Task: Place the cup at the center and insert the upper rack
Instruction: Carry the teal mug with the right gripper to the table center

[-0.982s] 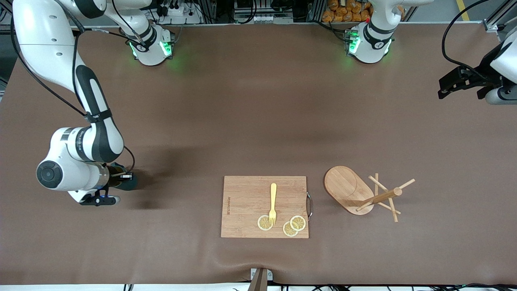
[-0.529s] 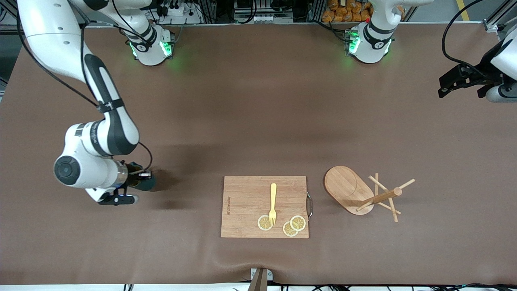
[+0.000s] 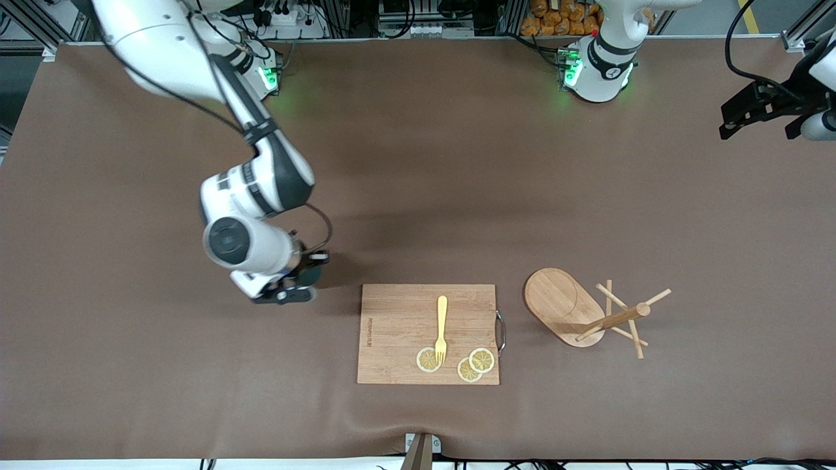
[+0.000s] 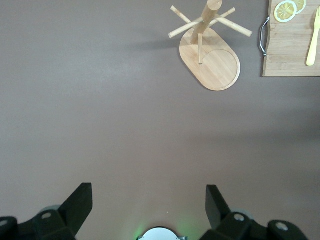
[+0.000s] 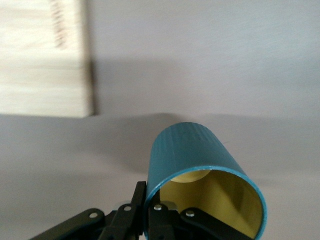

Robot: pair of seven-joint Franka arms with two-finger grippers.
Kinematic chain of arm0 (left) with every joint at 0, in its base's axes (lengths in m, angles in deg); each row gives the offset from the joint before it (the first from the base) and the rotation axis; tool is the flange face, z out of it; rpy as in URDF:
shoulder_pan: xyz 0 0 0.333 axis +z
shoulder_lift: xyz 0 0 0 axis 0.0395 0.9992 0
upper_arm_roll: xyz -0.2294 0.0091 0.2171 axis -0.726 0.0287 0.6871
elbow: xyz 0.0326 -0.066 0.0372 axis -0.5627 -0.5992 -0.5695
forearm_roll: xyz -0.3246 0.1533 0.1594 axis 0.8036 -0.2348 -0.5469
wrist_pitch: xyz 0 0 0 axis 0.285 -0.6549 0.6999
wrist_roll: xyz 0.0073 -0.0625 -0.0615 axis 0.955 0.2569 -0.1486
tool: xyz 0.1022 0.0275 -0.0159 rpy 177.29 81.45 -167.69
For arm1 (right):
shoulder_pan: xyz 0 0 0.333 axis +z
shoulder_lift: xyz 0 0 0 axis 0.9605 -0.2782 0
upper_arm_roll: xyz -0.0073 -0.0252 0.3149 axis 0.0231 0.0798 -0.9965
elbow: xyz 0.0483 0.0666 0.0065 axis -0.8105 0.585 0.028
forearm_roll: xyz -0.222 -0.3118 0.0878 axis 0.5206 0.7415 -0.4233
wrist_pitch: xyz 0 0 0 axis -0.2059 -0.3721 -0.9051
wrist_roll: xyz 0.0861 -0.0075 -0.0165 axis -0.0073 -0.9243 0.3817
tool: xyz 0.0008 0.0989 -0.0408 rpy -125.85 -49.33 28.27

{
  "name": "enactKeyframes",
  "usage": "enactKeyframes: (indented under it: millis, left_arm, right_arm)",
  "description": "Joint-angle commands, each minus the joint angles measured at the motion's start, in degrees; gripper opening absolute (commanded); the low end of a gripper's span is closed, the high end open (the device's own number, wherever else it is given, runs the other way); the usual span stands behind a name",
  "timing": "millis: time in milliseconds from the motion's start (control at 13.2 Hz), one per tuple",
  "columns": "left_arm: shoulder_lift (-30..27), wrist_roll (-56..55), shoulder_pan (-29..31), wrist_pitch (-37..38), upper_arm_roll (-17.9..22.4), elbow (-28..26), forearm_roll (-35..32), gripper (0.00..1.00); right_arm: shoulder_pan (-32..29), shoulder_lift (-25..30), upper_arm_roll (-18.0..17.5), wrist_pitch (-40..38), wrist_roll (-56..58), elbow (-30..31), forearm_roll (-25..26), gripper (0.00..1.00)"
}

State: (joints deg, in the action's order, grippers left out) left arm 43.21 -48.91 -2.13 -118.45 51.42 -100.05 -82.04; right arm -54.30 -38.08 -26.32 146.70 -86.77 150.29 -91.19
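Note:
The dark teal cup [image 5: 192,152] with its yellow inside hangs in my right gripper [image 5: 151,207], which is shut on the cup's rim, one finger inside and one outside. In the front view the cup [image 3: 307,274] shows only partly under the right wrist, over the bare mat beside the cutting board's end toward the right arm. The upper rack [image 3: 607,316], a bamboo mug tree, stands on its oval base toward the left arm's end; it shows too in the left wrist view [image 4: 210,45]. My left gripper [image 4: 149,207] is open and empty, held high at the table's edge [image 3: 757,114].
A rectangular wooden cutting board [image 3: 398,326] lies near the front camera, carrying a yellow fork [image 3: 441,328] and three lemon slices [image 3: 470,364]. Its metal handle [image 3: 501,331] faces the mug tree. Brown mat covers the whole table.
My right arm has carried the cup across the table toward the cutting board, from the right arm's end to just beside the board. The left gripper drifted slightly upward in the view.

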Motion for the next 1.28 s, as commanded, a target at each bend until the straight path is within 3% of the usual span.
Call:
enactKeyframes:
  millis: [0, 680, 1208]
  left_arm:
    - [-1.09, 0.72, 0.52, 0.85, 0.36, 0.15, -0.3, 1.0]
    - [1.89, -0.33, -0.35, 0.32, 0.9, -0.11, -0.48, 1.0]
    - [2.69, -0.16, -0.36, -0.12, 0.37, -0.99, -0.92, 1.0]
  right_arm:
    - [5.48, 0.88, 0.53, -0.82, -3.1, -0.7, -3.04, 0.0]
    - [22.71, -0.78, 0.7, -0.65, -8.38, -4.04, -3.23, 0.0]
    - [29.58, -5.35, 0.97, -0.21, -11.29, -8.26, -2.62, 0.0]
